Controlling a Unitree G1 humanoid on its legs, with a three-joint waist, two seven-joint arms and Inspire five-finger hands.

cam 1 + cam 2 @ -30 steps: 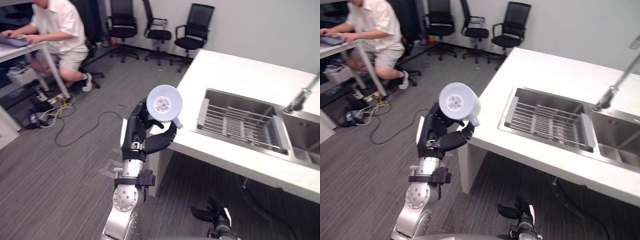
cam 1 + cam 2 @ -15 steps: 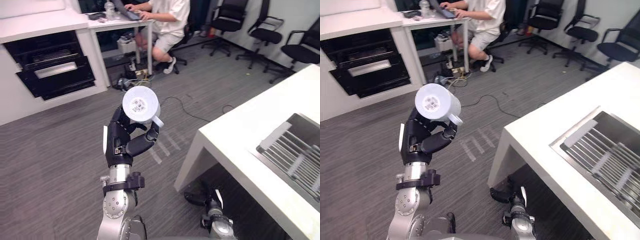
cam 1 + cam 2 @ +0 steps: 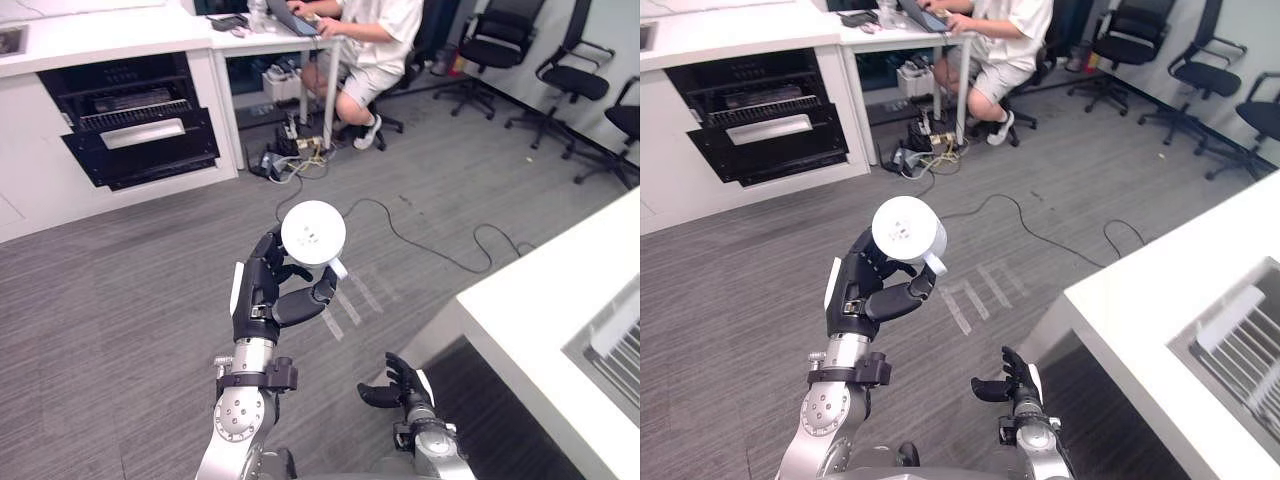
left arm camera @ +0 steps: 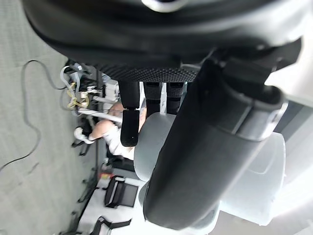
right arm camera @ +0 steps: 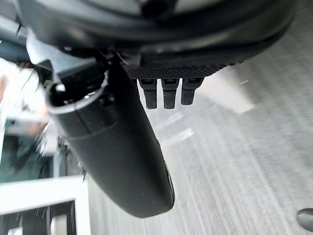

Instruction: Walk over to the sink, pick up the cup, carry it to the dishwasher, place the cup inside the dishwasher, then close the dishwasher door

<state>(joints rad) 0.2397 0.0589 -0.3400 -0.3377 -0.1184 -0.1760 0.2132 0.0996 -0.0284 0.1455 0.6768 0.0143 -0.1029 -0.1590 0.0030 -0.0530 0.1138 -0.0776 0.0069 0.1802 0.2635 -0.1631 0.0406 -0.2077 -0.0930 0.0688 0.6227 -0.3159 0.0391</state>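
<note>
The white cup is held up in front of me with its round base facing the camera and its handle toward the right. My left hand is shut on it, fingers and thumb curled round its side. In the left wrist view the thumb lies across the cup. The dishwasher is a dark opening with racks in the white cabinet at the far left, its front panel pulled out. My right hand hangs low over the floor with relaxed fingers and holds nothing.
A white counter juts in at the lower right, with the sink's rack at the frame edge. A person sits at a desk beyond the dishwasher, with cables on the floor under it. Office chairs stand at the back right.
The camera has swung away from the sink: the counter has slid to the right edge and the dishwasher sits more squarely in view. The cup stays in my left hand.
</note>
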